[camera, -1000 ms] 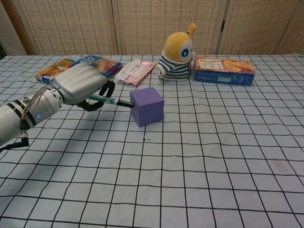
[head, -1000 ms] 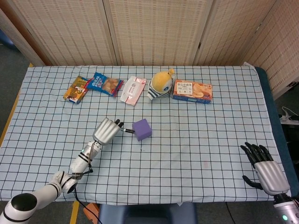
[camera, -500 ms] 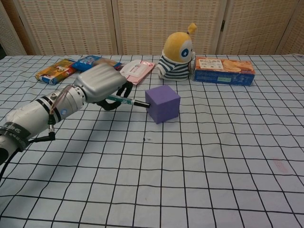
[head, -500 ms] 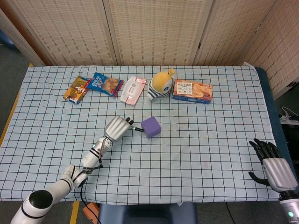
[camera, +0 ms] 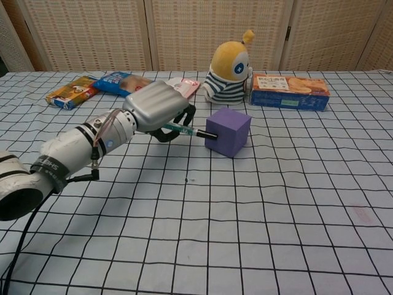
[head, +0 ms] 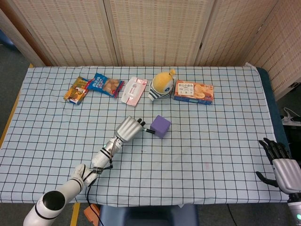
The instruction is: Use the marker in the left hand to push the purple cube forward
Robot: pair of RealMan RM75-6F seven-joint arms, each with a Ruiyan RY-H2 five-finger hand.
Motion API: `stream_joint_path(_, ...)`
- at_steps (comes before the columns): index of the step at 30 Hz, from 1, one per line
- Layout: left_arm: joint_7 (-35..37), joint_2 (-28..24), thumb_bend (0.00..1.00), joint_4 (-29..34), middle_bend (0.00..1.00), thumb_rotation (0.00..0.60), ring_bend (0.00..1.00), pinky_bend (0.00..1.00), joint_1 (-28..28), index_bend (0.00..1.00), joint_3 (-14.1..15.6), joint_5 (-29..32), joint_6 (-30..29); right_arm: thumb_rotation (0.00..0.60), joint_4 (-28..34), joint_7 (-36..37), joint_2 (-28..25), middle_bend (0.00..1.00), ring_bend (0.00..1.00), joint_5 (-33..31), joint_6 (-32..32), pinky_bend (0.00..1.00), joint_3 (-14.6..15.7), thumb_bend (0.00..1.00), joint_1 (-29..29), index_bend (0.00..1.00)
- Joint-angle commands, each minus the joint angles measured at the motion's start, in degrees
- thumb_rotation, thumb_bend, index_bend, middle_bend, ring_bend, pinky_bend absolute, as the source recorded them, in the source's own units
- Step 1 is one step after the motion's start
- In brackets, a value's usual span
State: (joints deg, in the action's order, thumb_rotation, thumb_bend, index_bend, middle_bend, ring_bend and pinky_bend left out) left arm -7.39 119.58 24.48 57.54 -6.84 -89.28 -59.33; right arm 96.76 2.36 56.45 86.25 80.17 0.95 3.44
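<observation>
The purple cube (head: pixel 161 125) (camera: pixel 229 131) sits mid-table, just in front of the plush toy. My left hand (head: pixel 129 128) (camera: pixel 157 109) grips a green marker (camera: pixel 188 129) whose black tip touches the cube's left face. The marker (head: pixel 147 130) shows as a short dark stub in the head view. My right hand (head: pixel 283 163) hangs at the table's right edge near the front, fingers spread, holding nothing; it is outside the chest view.
Along the far side lie an orange snack pack (head: pixel 76 90), a blue snack bag (head: pixel 106 84), a white-pink packet (head: pixel 133 91), a yellow striped plush toy (head: pixel 161 85) (camera: pixel 231 61) and an orange biscuit box (head: pixel 194 92) (camera: pixel 289 91). The checked tablecloth (head: pixel 211 136) covers the table.
My left hand has slid right and slightly away with the marker, pushing the purple cube toward the plush toy. My right hand has drifted further right, partly leaving the head view.
</observation>
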Motion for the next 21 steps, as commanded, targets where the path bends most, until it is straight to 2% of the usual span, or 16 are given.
stream_joint_path(1, 0.6, 1.5, 0.69, -2.1, 0.83, 0.6, 0.95, 1.0, 1.6, 0.8, -0.6, 0.7, 1.2, 0.6, 0.0, 0.2, -0.1, 0.0, 0.0, 0.1, 0.2, 0.0, 0.0, 0.14, -0.1, 0.0)
stream_joint_path(7, 1.5, 2.8, 0.69, -3.8, 0.83, 0.6, 0.95, 1.0, 2.8, 0.8, -0.6, 0.8, 0.5, 0.6, -0.1, 0.8, -0.4, 0.0, 0.0, 0.1, 0.6, 0.0, -0.2, 0.14, -0.4, 0.0)
stream_joint_path(12, 1.4, 2.4, 0.69, -2.6, 0.83, 0.6, 0.95, 1.0, 1.5, 0.8, 0.4, 0.3, -2.4, 0.6, -0.2, 1.4, -0.6, 0.0, 0.0, 0.7, 1.2, 0.0, -0.1, 0.14, -0.7, 0.0)
stream_joint_path(15, 1.1, 0.9, 0.69, 0.5, 0.83, 0.6, 0.95, 1.0, -1.0, 0.8, 1.6, -0.4, -5.8, 0.6, -0.2, 1.7, -0.7, 0.0, 0.0, 1.2, 1.4, 0.0, 0.0, 0.14, -0.8, 0.0)
stream_joint_path(21, -2.7, -5.8, 0.69, 11.5, 0.84, 0.6, 0.95, 1.0, -8.5, 0.8, 4.1, -1.0, -12.7, 0.6, -0.1, 1.1, -0.4, 0.0, 0.0, 2.9, 1.4, 0.0, 0.7, 0.14, -0.8, 0.0)
